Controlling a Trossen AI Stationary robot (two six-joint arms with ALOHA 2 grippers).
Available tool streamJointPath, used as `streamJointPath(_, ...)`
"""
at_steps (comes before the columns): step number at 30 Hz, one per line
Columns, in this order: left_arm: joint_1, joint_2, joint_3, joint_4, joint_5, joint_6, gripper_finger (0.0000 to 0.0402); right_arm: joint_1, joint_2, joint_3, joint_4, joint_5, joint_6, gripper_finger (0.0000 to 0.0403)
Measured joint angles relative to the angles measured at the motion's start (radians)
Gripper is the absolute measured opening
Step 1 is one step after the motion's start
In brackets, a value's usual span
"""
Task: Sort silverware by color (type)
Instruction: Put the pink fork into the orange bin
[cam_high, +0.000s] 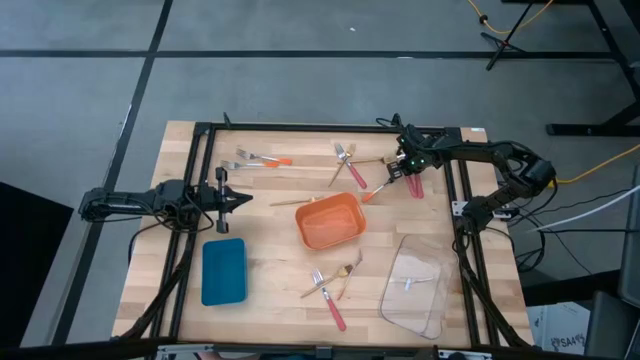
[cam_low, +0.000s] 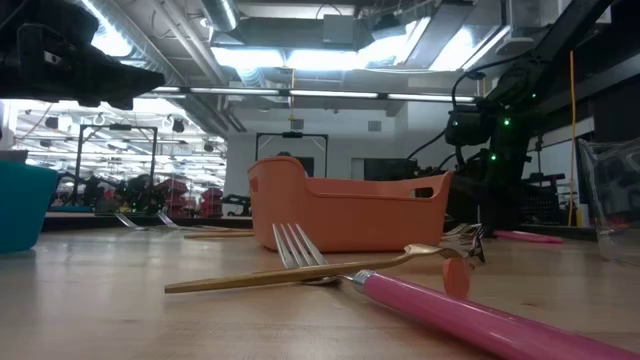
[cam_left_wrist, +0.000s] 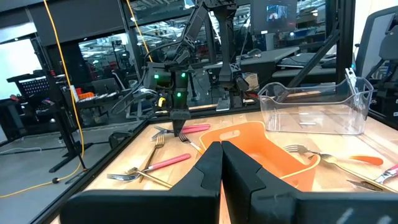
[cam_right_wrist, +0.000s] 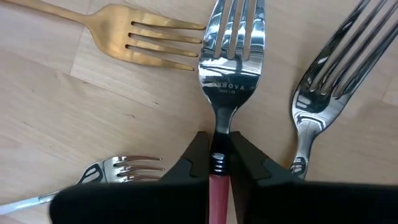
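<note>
My right jaws (cam_right_wrist: 218, 163) closed down onto neck of pink-handled fork (cam_right_wrist: 227, 68), upper right of surface (cam_high: 260, 255) in high view. Fork's long axis runs straight ahead between my fingers, tines pointing away. Gold fork (cam_right_wrist: 137, 34) and second pink-handled fork (cam_right_wrist: 336, 81) flank it, close. Left jaws (cam_high: 243, 199) shut, empty, mid-left, farther off.

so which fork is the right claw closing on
The pink-handled fork whose neck sits between the right claw fingers; the gold fork and other silver forks lie beside it, ungripped.
</note>
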Motion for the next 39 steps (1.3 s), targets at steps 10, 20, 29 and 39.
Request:
streamJointPath(10, 0.000, 0.000, 0.000, 0.000, 0.000, 0.000, 0.0000, 0.000, -0.099, -0.007, -0.009, 0.011, -0.070, 0.0012)
streamJointPath(20, 0.000, 0.000, 0.000, 0.000, -0.021, 0.000, 0.0000, 0.000, -0.224, -0.005, -0.007, -0.036, -0.101, 0.0009)
streamJointPath(29, 0.000, 0.000, 0.000, 0.000, -0.020, 0.000, 0.0000, 0.003, -0.321, -0.003, 0.035, -0.141, -0.101, 0.0010)
streamJointPath(39, 0.000, 0.000, 0.000, 0.000, -0.022, 0.000, 0.0000, 0.158, -0.377, -0.002, 0.288, -0.250, -0.125, 0.0008)
